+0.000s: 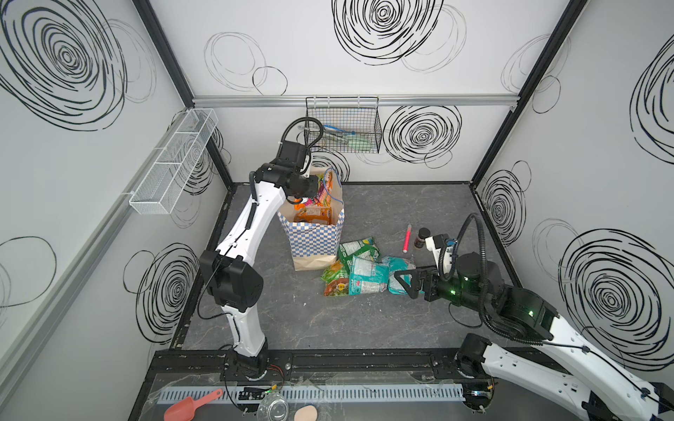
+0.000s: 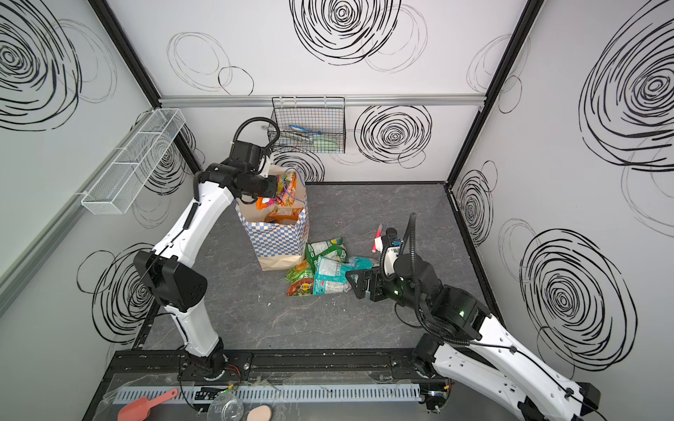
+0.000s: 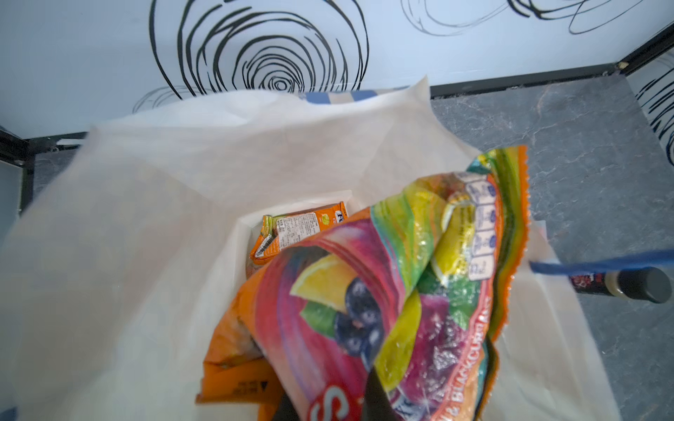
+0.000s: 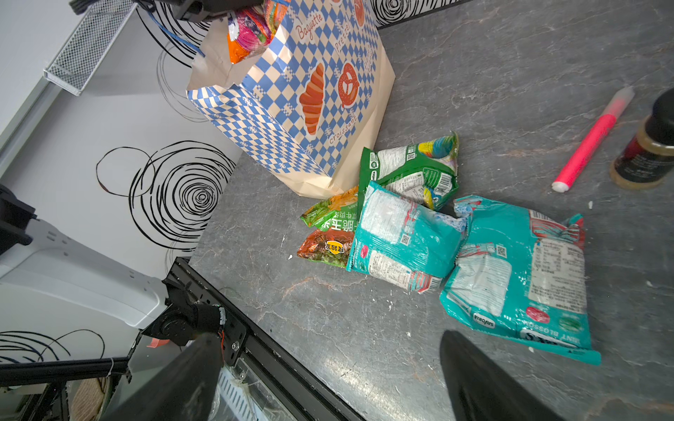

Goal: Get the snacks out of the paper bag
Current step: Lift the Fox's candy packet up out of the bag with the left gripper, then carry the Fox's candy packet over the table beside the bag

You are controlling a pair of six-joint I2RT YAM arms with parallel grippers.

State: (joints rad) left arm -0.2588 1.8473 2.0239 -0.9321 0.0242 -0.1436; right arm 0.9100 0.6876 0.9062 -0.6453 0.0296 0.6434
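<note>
Four snacks [image 1: 366,273] are laid beside the bag [image 1: 313,240], a multicoloured one [image 3: 383,291] is gripped at its mouth by the left pincer [image 1: 306,199], orange ones [image 3: 299,229] are left inside, and the right pincer [image 4: 328,337] is spread, empty.

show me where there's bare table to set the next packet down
Widest bare patch: the table between the packet pile and the front rail. Also free: the back right corner, behind the marker and jar. Crowded: right of the bag, where pile, marker, jar and right gripper bunch.
</note>
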